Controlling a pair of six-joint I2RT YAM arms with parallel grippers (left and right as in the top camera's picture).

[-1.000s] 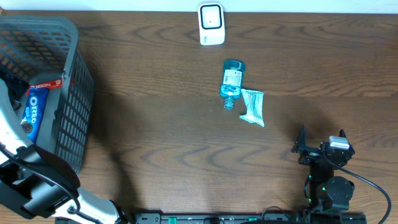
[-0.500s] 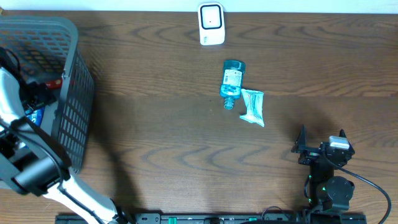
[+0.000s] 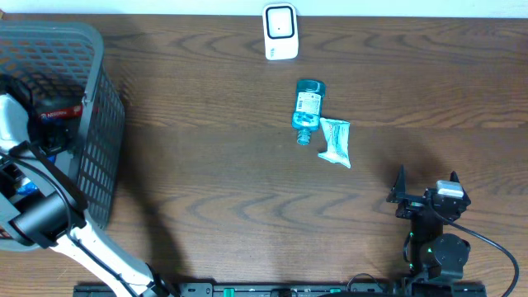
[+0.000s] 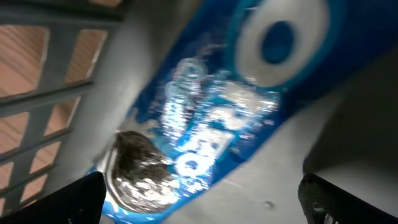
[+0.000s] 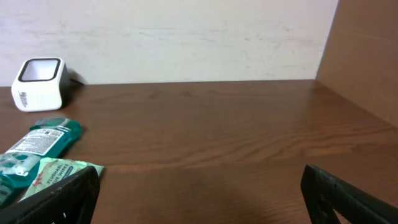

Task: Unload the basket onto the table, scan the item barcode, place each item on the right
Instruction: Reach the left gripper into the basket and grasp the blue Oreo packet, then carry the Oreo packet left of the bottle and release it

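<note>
A blue Oreo pack (image 4: 249, 106) fills the left wrist view, lying on the grey floor of the basket (image 3: 91, 124). My left gripper (image 4: 199, 199) hangs open just above the pack, its dark fingertips (image 4: 74, 199) wide apart with nothing between them. From overhead the left arm reaches down into the basket and hides most of the pack. The white barcode scanner (image 3: 280, 32) stands at the table's far edge and also shows as the scanner (image 5: 38, 83) in the right wrist view. My right gripper (image 3: 426, 183) rests open and empty at the near right.
A teal bottle (image 3: 308, 110) and a green packet (image 3: 335, 142) lie side by side mid-table, below the scanner. A red-labelled pack (image 3: 62, 109) sits in the basket. The basket's grid wall (image 4: 37, 93) rises to the left gripper's left.
The left arm has swung further into the basket and come down over the Oreo pack, now covering it from overhead. The right arm has stayed still.
</note>
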